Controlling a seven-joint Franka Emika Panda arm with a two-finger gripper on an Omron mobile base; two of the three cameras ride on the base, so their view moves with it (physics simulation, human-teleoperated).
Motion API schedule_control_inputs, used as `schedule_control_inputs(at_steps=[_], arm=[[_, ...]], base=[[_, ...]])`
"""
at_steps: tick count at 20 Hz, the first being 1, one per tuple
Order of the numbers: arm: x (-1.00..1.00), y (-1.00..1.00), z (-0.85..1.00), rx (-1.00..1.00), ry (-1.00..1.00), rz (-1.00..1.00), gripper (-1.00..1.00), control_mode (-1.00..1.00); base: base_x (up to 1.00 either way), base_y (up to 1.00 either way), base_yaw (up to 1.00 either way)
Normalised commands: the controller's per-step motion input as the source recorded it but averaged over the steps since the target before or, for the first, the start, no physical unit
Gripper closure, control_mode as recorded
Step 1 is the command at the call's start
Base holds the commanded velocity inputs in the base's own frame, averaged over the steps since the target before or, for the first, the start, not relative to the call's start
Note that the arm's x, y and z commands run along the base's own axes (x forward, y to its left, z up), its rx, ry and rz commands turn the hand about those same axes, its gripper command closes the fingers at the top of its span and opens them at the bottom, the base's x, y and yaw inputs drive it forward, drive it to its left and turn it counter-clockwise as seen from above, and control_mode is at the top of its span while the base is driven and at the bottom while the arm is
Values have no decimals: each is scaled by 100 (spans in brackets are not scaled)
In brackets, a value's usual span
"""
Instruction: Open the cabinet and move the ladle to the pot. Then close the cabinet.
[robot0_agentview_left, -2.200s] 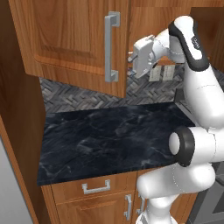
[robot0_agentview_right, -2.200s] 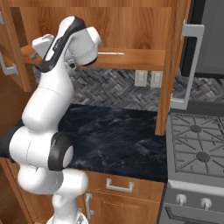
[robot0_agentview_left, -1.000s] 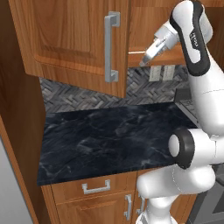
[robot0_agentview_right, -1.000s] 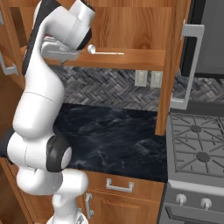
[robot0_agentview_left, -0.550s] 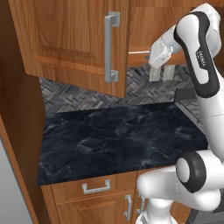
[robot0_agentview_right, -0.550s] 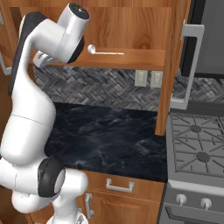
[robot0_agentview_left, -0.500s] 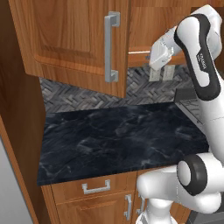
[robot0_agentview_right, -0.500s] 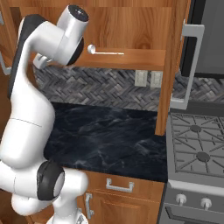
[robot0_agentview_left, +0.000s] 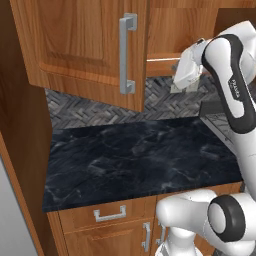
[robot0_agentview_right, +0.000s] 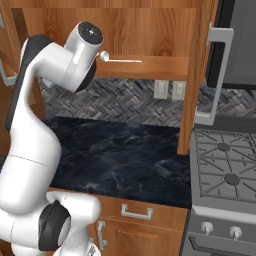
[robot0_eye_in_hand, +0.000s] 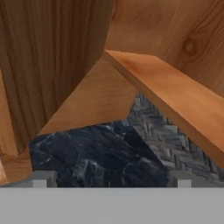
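Left base view first: the cabinet has its left door swung wide open toward us, long silver bar handle running down its edge. Right of that door you can see into the opening, where the bottom board sits above the herringbone backsplash. The pincer hangs at the front edge of that board, at the end of the white arm that arcs up from the lower right. Below it all is the dark marbled surface, with a drawer and its short handle underneath.

Right base view, same deal from the other side — the arm's big white elbow is on the left, and just right of it the ladle lies flat on the cabinet's bottom board, bowl end toward the arm, thin handle pointing right. Further right is the other open door with its handle, then the stove with its grates. Two wall outlets sit on the backsplash under the cabinet.

Hand view looks past the front edge of the cabinet board down at the surface — the two fingertips sit far apart at the bottom corners, so the pincer is spread wide with nothing between them.
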Motion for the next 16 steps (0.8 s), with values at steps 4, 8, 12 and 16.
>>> schedule_control_inputs(at_steps=[4,8,12,16], arm=[[14,-29,33,1,25,-7,-100,-100],[17,-34,13,6,20,-5,-100,-100],[11,-18,0,6,2,-5,-100,-100],[1,-1,-13,4,-18,-4,-100,-100]], base=[[0,0,0],[0,0,0],[0,0,0],[0,0,0]])
